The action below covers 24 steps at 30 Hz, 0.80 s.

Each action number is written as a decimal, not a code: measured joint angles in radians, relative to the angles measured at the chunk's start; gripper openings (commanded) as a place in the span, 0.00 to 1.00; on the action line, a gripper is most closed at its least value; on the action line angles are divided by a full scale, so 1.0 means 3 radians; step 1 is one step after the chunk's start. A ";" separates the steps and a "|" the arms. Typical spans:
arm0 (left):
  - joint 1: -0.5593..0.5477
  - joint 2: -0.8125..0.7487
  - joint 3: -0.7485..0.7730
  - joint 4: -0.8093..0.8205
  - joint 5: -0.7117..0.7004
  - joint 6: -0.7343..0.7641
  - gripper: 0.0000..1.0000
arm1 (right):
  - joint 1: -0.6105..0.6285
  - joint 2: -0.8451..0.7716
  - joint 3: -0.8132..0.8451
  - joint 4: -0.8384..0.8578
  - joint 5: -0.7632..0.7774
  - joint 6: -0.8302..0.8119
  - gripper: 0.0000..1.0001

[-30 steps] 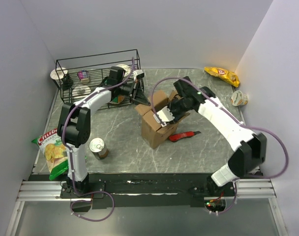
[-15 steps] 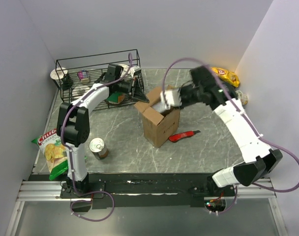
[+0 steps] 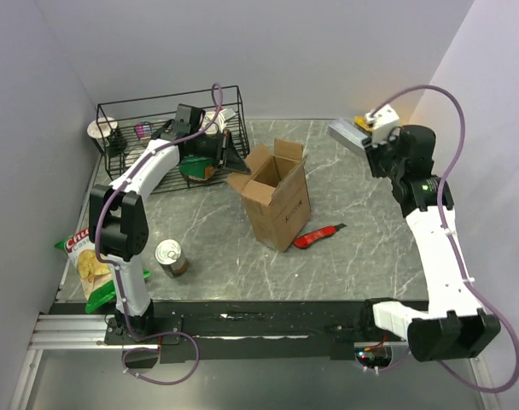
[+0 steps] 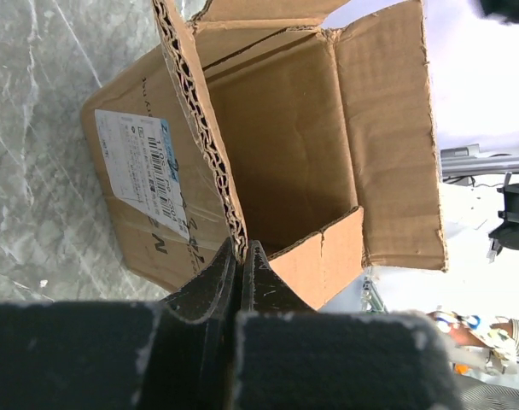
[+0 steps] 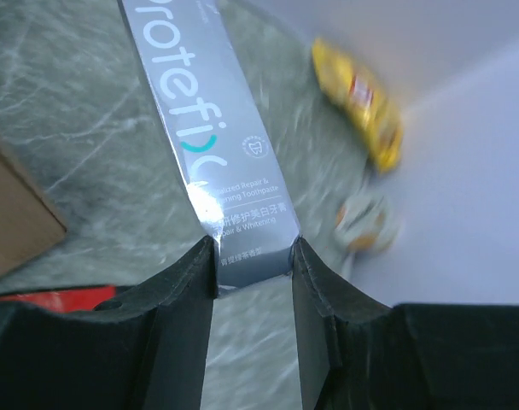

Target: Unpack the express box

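Note:
The express box (image 3: 281, 205), a brown carton with its top flaps open, stands mid-table; its white label (image 4: 144, 166) shows on one side. My left gripper (image 3: 236, 165) is shut on the edge of the box's left flap (image 4: 204, 111), its jaws (image 4: 240, 256) pinching the corrugated rim. High at the back right, well away from the box, my right gripper (image 3: 366, 141) is shut on one end of a silver toothpaste carton (image 5: 208, 128) (image 3: 345, 134), which sticks out beyond the fingers.
A black wire basket (image 3: 127, 120) with small items stands at the back left. A red utility knife (image 3: 319, 237) lies right of the box. A can (image 3: 170, 256) and a green chip bag (image 3: 87, 260) sit front left. A yellow snack bag (image 5: 358, 94) and a cup (image 5: 362, 224) lie back right.
My right gripper has lifted the toothpaste carton out of the express box and swung it up to the back right. The left gripper has kept hold of the flap.

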 measured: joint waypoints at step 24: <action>0.0029 -0.0004 0.0013 0.0735 0.0327 -0.0481 0.64 | -0.0701 0.0945 -0.0877 0.0328 -0.0504 0.1226 1.00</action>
